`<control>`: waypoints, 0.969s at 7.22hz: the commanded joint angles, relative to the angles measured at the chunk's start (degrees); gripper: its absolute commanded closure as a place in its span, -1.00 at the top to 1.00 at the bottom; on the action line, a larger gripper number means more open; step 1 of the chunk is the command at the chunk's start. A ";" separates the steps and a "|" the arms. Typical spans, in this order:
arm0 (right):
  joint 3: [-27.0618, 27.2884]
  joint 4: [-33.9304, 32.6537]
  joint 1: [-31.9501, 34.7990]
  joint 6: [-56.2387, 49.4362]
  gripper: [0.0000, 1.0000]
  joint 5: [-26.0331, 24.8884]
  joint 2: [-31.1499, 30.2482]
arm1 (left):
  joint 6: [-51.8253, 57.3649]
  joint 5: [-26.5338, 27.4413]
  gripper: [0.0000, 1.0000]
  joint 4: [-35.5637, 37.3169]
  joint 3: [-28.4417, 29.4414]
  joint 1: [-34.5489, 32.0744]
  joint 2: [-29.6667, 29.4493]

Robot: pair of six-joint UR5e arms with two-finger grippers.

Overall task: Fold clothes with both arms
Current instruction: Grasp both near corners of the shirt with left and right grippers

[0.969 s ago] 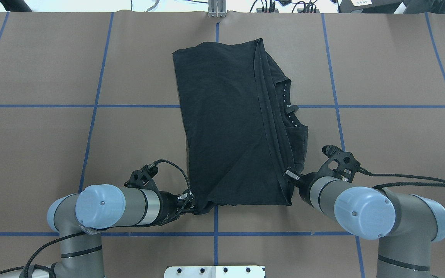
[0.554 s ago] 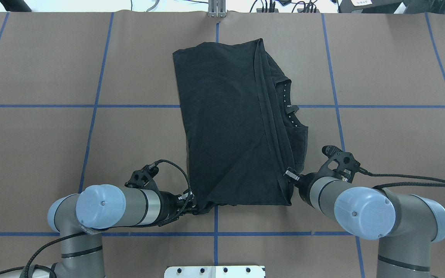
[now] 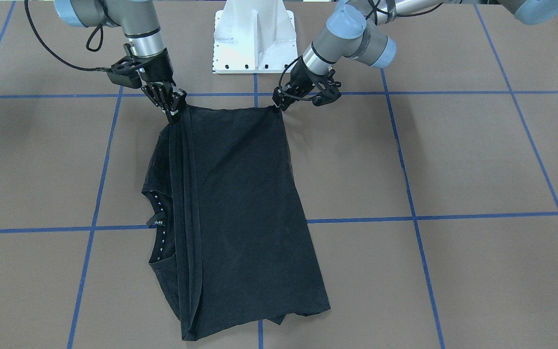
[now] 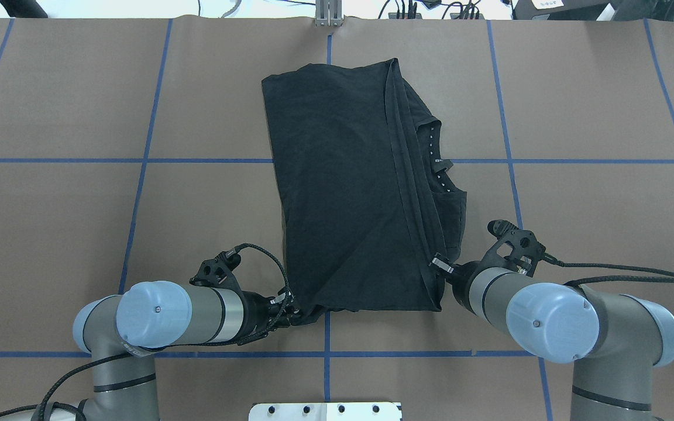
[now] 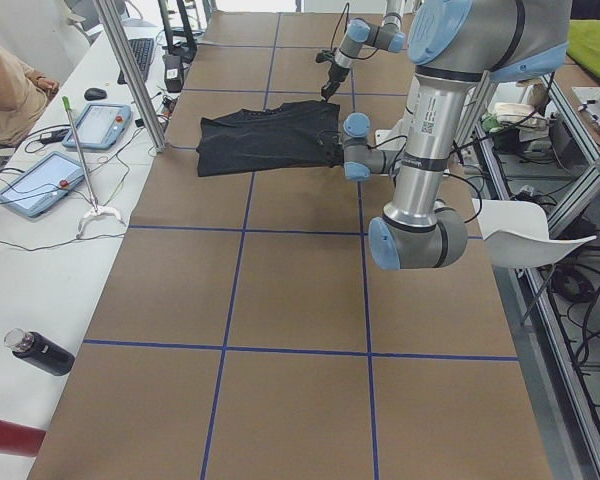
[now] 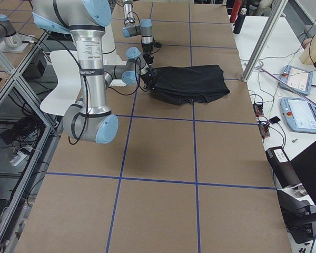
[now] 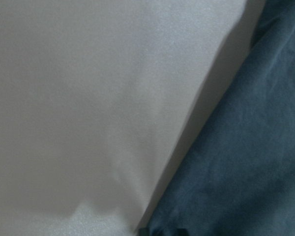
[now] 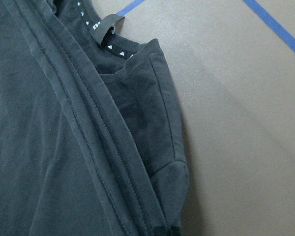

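Observation:
The black T-shirt lies folded lengthwise on the brown table, plain side up. Its collar, dotted with white marks, peeks out along the right edge. My left gripper is partly open at the near-left corner of the shirt. My right gripper is shut on the near-right corner, where the layered hems meet. In the front-facing view the near edge of the T-shirt runs taut between the left gripper and the right gripper. The right wrist view shows the stacked hems and the collar. No logo is visible.
The white pedestal base stands just behind the grippers. Blue tape lines grid the brown table cover. A metal post sits at the far edge. Side benches carry tablets and a bottle.
The left gripper has opened a little wider. The right arm and the shirt look unchanged.

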 commanded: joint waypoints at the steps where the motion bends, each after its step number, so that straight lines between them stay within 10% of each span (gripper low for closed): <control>1: 0.00 0.00 -0.03 0.00 -1.00 0.00 0.00 | 0.00 0.00 -0.21 0.00 0.25 0.19 0.00; 4: 0.00 0.00 0.06 0.00 -1.00 0.09 -0.09 | -0.09 -0.09 -1.00 0.00 0.25 0.19 -0.09; 7: 0.00 0.00 0.06 0.00 -1.00 0.00 -0.09 | 0.00 -1.92 -1.00 -0.17 -0.71 0.11 0.17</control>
